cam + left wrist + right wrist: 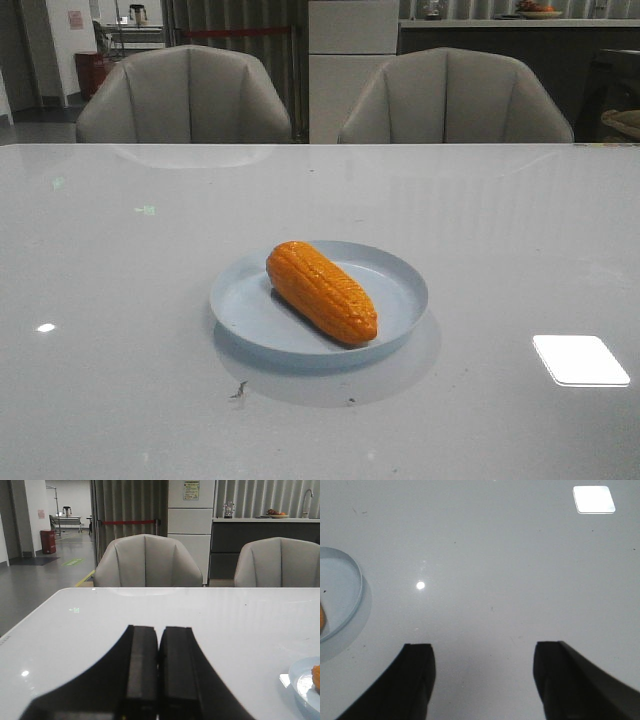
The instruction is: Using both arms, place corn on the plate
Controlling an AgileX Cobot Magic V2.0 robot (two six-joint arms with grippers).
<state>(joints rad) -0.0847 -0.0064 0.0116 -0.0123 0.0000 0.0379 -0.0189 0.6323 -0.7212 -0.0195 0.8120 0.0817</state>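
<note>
Corn (322,291) is lying inside the plate (400,290), running diagonally across it, blunt end toward the far-left rim, tapered end toward the near-right rim and touching it. Front view is showing cob and plate whole, but neither gripper is appearing in it.

Left wrist view is catching only a sliver of plate rim (300,680) with an orange speck of cob (316,672) at the frame edge. Left gripper (158,645) is sitting beside the plate, clear of it, fingers pressed together with nothing between them.

Right wrist view is showing an arc of plate rim (355,587) plus a trace of orange (322,620). Right gripper (484,655) is hovering over bare table (495,555) near the plate, fingers spread wide apart, holding nothing.

Cob is looking glossy orange, with rows of bumpy kernels. Plate is looking pale blue, round, shallow, smooth, with a low upright rim. Table is looking glossy grey-white, reflecting ceiling lights and two grey padded chairs (185,95) behind the plate. Fingers are looking matte black and angular.
</note>
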